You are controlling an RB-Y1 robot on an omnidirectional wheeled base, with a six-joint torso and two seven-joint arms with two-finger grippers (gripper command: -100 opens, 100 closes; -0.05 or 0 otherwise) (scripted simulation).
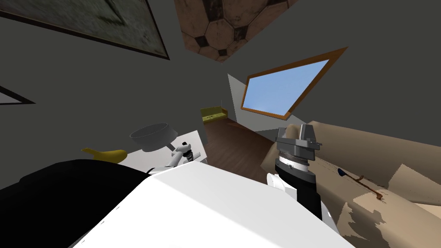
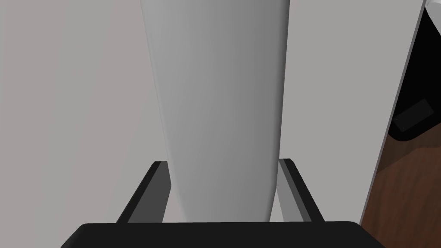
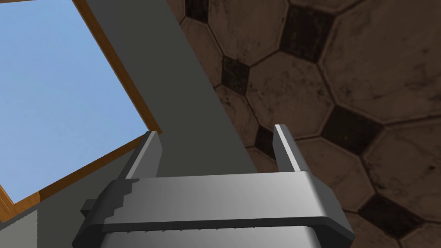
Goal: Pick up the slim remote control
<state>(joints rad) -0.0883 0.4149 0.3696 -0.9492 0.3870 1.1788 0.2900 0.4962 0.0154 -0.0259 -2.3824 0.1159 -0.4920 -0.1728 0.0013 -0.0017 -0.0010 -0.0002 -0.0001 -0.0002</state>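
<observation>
Bracketing the slim remote control [image 2: 215,86], the left gripper [image 2: 223,162] has a finger along each long side, probably because the narrow width suits its span. I cannot tell whether it is clenched or merely touching. The remote sits over the white tabletop [image 2: 64,107], near its edge. The right gripper [image 3: 215,133] is raised away from the tabletop, released.

Pot [image 1: 151,135] on table [image 1: 138,159], banana [image 1: 106,154] alongside
</observation>
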